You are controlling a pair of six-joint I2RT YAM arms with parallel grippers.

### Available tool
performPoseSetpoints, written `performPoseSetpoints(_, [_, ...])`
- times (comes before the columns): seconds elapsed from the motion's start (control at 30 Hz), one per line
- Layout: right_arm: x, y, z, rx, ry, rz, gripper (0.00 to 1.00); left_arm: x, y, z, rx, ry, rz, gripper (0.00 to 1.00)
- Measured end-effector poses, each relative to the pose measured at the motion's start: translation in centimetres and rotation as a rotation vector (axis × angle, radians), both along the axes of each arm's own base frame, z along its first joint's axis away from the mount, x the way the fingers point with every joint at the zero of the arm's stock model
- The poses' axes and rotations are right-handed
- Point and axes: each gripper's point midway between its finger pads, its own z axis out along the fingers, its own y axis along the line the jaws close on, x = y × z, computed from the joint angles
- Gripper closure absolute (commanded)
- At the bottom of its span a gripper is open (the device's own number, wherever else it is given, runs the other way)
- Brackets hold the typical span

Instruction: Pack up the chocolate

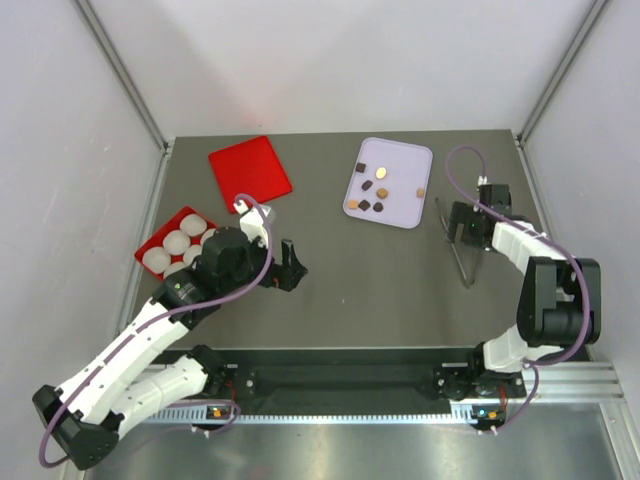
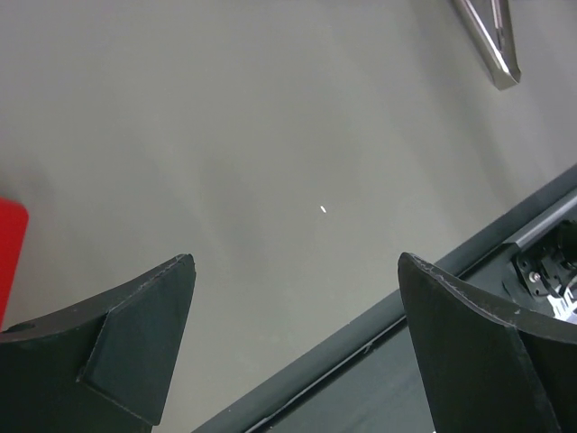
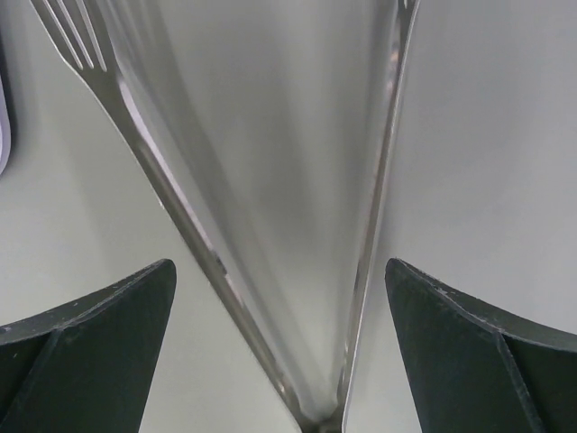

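Several small chocolate pieces [image 1: 370, 186], dark brown and tan, lie on a pale lavender tray [image 1: 405, 160] at the back middle of the table. My left gripper [image 1: 295, 266] [image 2: 296, 262] hovers open over bare table, to the right of a red box [image 1: 150, 245] that holds white paper cups [image 1: 178, 241]. My right gripper [image 1: 463, 228] [image 3: 279, 266] is open, low over metal tongs [image 1: 462, 265] [image 3: 370, 225]. Both tong arms run between its fingers without touching them. Neither gripper holds anything.
A flat red lid [image 1: 250, 170] lies at the back left, behind the box. The tongs' joined end shows at the top right of the left wrist view, and the table's front rail [image 2: 433, 307] crosses its lower right. White walls enclose the table.
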Motion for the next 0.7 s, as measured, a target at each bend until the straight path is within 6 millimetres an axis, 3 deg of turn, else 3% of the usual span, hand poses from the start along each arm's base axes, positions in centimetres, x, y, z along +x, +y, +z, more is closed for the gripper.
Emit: performPoseSetpoints(0.7, [0.2, -0.4, -1.9, -0.074, -0.010, 0.084, 0.07, -0.2, -0.4, -0.7, -0.010, 0.009, -0.023, 0.01])
